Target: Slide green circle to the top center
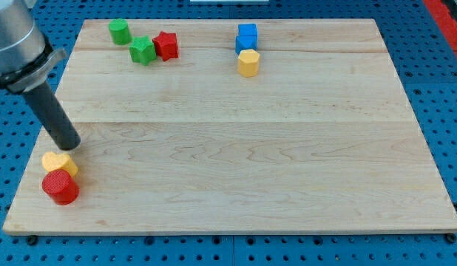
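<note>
arm (14,41): cut off at top-left edge | yellow block (58,163): partly hidden behind red cylinder (61,187)

This looks like a robotics lab or test bench. A pale wooden worktop (236,148), made of glued planks, lies on a blue metal plate (435,89) drilled with a regular grid of mounting holes, the kind used for fixing experimental rigs. A red strip (444,13) shows past the worktop's top right corner. Near the left edge a grey robot arm (14,44) carries a dark rod, and small coloured toy-like blocks sit along the top edge and in the bottom left corner.
</note>
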Controlling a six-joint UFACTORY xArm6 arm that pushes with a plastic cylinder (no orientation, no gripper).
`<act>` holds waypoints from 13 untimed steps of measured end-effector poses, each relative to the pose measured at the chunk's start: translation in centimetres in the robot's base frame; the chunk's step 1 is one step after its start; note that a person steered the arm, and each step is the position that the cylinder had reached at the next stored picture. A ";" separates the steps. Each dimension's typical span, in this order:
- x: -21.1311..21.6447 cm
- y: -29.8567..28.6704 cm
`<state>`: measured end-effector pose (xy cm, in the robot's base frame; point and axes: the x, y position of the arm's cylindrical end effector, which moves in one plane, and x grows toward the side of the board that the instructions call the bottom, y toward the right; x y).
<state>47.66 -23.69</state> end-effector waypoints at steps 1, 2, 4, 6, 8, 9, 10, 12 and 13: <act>-5.2 0.1; -10.8 0.1; -20.0 0.1; -24.7 0.1; -27.0 0.1; -26.5 0.6; -25.5 2.2; -25.5 8.2; -25.5 11.2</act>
<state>22.19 -12.51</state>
